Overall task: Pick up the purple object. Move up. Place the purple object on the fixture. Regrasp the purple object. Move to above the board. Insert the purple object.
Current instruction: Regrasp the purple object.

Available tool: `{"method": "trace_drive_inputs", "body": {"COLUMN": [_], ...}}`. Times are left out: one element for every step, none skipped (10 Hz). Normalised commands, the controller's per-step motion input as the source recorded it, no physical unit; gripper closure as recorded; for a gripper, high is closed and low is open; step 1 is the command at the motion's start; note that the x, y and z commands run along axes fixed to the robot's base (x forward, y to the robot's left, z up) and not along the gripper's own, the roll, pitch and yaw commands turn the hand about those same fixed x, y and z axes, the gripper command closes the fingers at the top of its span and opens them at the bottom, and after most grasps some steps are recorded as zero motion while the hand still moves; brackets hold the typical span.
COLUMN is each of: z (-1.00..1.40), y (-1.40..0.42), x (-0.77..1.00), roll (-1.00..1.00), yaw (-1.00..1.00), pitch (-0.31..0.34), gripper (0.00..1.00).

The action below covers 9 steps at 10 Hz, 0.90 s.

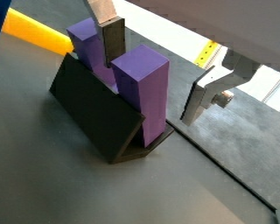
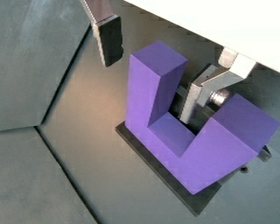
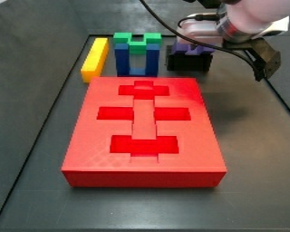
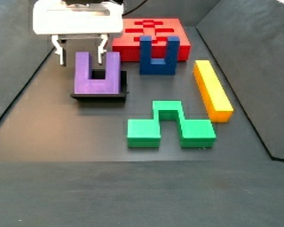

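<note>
the hand (image 4: 81,46) hangs open over the purple object (image 4: 97,74) on the fixture (image 4: 100,95); probably rigid, light, best pinched across one prong.

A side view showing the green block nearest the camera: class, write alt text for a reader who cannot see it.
A purple object sits on the dark fixture, prongs pointing up, with the open gripper just above it. Behind stand a blue block and the red board; a yellow bar and green block lie nearer.

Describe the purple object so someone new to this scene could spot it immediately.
Start at the big red board; beside it, under the gripper, sits the dark fixture. The purple object rests on it: a U-shaped block, unlike the blue block, which rests off the fixture.
</note>
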Motion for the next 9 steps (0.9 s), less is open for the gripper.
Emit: {"method": "trace_drive_inputs", "body": {"z": [0.00,0.00,0.00,0.00,0.00,0.00,0.00,0.00,0.00], "y": [0.00,0.00,0.00,0.00,0.00,0.00,0.00,0.00,0.00], "x": [0.00,0.00,0.00,0.00,0.00,0.00,0.00,0.00,0.00], "roll": [0.03,0.01,0.00,0.00,0.00,0.00,0.00,0.00,0.00], "yaw": [0.00,0.00,0.00,0.00,0.00,0.00,0.00,0.00,0.00], "pitch": [0.000,0.000,0.000,0.000,0.000,0.000,0.000,0.000,0.000], "gripper": [0.00,0.00,0.00,1.00,1.00,1.00,1.00,1.00,1.00]}}
